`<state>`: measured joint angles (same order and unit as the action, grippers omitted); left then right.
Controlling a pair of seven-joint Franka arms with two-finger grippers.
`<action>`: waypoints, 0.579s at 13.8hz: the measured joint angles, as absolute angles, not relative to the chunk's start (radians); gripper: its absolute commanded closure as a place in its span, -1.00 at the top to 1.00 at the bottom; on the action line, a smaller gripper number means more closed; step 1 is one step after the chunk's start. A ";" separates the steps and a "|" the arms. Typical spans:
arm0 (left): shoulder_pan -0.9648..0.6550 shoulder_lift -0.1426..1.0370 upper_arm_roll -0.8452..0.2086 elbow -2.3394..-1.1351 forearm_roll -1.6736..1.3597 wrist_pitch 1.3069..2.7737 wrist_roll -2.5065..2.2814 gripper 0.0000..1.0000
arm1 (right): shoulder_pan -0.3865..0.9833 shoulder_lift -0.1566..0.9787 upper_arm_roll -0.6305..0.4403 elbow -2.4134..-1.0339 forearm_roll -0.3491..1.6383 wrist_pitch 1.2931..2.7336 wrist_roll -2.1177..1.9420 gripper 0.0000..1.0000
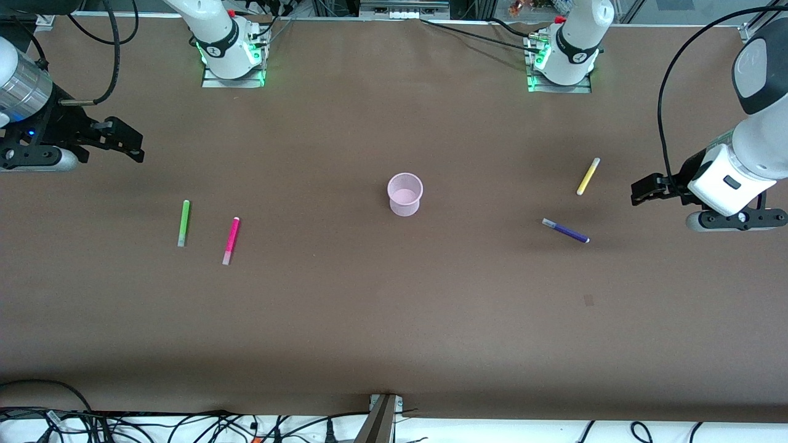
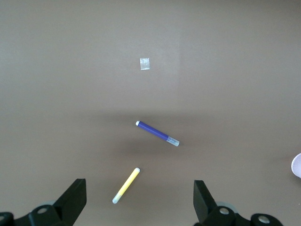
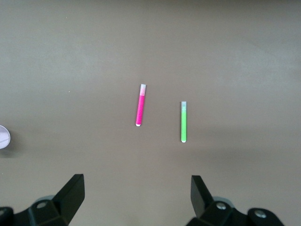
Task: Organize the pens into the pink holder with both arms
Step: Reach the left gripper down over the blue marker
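Two white robot arms hang above a brown counter point(image 1: 394, 320), one at each end, both waiting with nothing held. The left gripper point(image 2: 139, 207) hovers over the counter's left-arm end, its fingers point(image 2: 75, 200) pointing down at the counter; they are spread wide apart. The right gripper point(image 3: 136, 205) hovers over the right-arm end, also pointing down at the counter, its fingers point(image 3: 73, 193) likewise spread wide and gripping nothing.

The pink holder point(image 1: 405, 194) stands upright at the middle of the counter, with no pen inside. All four pens lie flat on the counter, well apart from the holder. The green pen point(image 1: 183, 223) and pink pen point(image 1: 231, 240) lie toward the right arm's end from the holder, near each other and roughly parallel, the pink one closer to the holder. The yellow pen point(image 1: 588, 176) and purple pen point(image 1: 566, 231) lie toward the left arm's end from the holder, the yellow one farther from the front camera.

A small clear scrap point(image 2: 145, 63) sits on the counter, nearer the front camera than the purple pen. Cables point(image 1: 184, 424) trail along the counter's front edge.
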<state>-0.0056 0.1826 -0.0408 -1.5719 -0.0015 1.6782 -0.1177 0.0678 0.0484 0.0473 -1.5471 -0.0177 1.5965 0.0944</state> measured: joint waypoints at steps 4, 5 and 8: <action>0.011 0.208 -0.040 -1.577 -0.048 1.678 -0.267 1.00 | 0.068 0.049 0.047 -1.547 -0.018 1.596 0.094 1.00; 0.020 0.217 -0.039 -1.579 -0.066 1.678 -0.312 1.00 | 0.068 0.049 0.047 -1.547 -0.018 1.596 0.094 1.00; 0.034 0.236 -0.039 -1.616 -0.078 1.692 -0.446 1.00 | 0.068 0.049 0.046 -1.547 -0.018 1.596 0.094 1.00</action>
<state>0.0335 0.2359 -0.0391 -1.6160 -0.0777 1.6925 -0.4457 0.0677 0.0490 0.0465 -1.5472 -0.0178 1.5960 0.0944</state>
